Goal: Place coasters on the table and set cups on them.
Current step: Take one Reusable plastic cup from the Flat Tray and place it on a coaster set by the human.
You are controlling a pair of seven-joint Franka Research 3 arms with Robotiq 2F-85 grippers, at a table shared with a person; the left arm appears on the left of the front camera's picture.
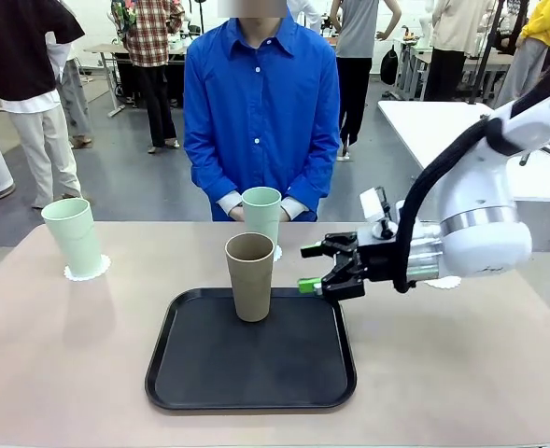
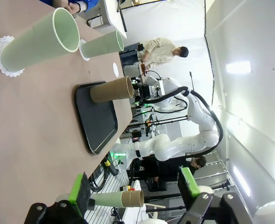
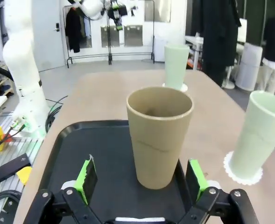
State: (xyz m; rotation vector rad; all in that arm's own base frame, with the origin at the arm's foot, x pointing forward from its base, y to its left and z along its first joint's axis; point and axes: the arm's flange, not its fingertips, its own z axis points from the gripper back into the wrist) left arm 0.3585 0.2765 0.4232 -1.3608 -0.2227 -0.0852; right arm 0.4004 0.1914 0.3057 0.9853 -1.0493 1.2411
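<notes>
While our right claw (image 1: 310, 268) is gaping, we are nearing the brown cup (image 1: 249, 276).
We are not risking toppling it yet: neither finger is at its wall.

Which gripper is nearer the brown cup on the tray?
Right. The right gripper is open just beside the brown cup, jaws toward it. The left gripper is open, farther off across the table.

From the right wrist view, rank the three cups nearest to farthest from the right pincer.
1. Brown cup, on the black tray, straight ahead between the open right pincer's fingers.
2. Mint cup on its coaster, off to the view's right.
3. Mint cup at the table's far end.
</notes>
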